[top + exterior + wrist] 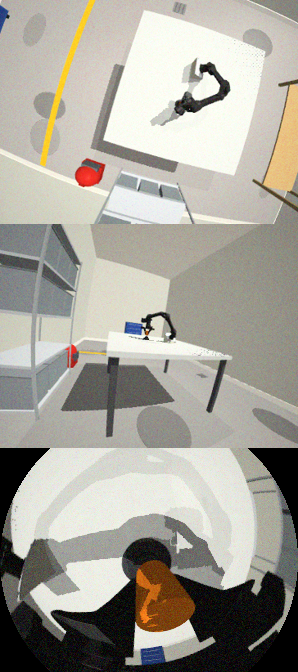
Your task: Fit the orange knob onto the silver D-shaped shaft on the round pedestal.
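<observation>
The orange knob [146,333] [167,610] is a tapered piece held between the fingers of my gripper [146,331] [154,579]. My gripper is shut on it. The dark round pedestal [146,338] [145,547] stands on the white table, just below the knob in the exterior view. In the wrist view the knob's narrow end overlaps the pedestal's lower edge. The silver shaft cannot be made out, and the knob's hole is hidden. In the top view the gripper [178,110] is seen from above and covers the pedestal. Whether knob and shaft touch cannot be told.
The white table [139,78] [180,348] carries the arm. A small grey-white upright block [196,70] [167,335] stands near the arm's base. A blue object [133,328] [152,654] shows beyond the table. Shelving [143,202] [38,322] and a red object [88,176] are off the table.
</observation>
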Controlling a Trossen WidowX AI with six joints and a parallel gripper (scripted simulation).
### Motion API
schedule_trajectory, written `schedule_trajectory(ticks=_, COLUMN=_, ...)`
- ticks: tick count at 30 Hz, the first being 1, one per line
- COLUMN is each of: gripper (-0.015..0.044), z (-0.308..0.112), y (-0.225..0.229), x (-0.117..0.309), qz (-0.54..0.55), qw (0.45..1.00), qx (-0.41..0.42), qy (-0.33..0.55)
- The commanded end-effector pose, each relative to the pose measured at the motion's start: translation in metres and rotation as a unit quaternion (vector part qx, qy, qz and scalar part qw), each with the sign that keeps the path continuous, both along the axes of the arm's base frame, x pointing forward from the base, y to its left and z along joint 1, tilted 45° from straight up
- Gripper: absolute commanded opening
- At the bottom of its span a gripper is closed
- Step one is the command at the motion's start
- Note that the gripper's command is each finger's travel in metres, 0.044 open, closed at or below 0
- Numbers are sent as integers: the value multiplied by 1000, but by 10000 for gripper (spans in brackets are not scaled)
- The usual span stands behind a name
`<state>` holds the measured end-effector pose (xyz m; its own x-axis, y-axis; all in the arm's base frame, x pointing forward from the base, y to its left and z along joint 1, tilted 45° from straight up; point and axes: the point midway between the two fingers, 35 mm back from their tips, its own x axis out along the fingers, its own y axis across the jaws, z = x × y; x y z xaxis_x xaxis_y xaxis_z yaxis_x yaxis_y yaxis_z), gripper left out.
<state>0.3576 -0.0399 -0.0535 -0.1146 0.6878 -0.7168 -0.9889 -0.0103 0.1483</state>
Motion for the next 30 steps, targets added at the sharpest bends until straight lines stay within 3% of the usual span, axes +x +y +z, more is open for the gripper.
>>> schedule_trajectory(ticks=1, gripper=0, z=-1, y=0, x=-1, qz=-2, qw=1000, qx=0, qy=0)
schedule_trajectory(ticks=12, gripper=0, z=3, y=-4, x=-5, qz=2, qw=1000, qx=0, qy=-3)
schedule_trajectory(ticks=19, gripper=0, z=5, y=-5, x=-4, qz=73, qw=995, qx=11, qy=-71)
schedule_trajectory(ticks=30, gripper=0, z=3, y=-3, x=-1, qz=73, qw=995, qx=11, qy=-72)
